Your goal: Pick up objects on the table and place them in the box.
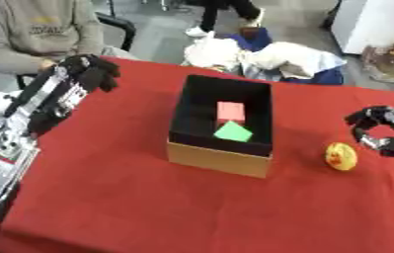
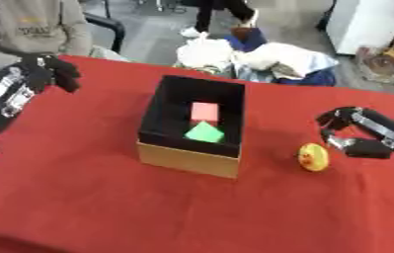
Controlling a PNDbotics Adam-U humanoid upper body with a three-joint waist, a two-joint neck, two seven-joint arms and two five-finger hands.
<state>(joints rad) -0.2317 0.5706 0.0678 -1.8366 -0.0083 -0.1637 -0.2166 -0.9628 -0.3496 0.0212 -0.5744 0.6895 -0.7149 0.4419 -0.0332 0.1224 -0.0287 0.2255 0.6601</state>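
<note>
1. A tabletop covered in red cloth (image 1: 105, 197) fills most of both views, lying slightly askew.
2. An open rectangular cardboard box with a black inside and tan outer walls (image 1: 220, 161) stands near the middle of the tabletop.
3. Inside the box lie two things: a pink rectangular block (image 1: 230, 111) toward the far end, and a green flat block turned like a diamond (image 1: 233, 132) just in front of it, the two touching or nearly so.
4. A small round yellow object with a red mark on its near face (image 1: 341, 156) rests on the red cloth to the right of the box, apart from the box wall. It is the one thing of the task outside the box.
5. The right robot hand (image 2: 348, 132) comes in from the right edge and sits just beside the yellow object, on its right and slightly beyond it. Its fingers and thumb are spread in a wide curve facing the object, with nothing between them; whether they touch the object cannot be told.
6. The left robot hand (image 1: 92, 70) shows at the upper left, over the far left part of the tabletop, well apart from the box. Its black fingers look curled downward and hold nothing.
7. The silver and black left arm (image 1: 40, 106) runs from that hand down to the lower left edge.
8. Beyond the far edge of the tabletop lies a heap of white and blue cloth (image 1: 269, 58).
</note>
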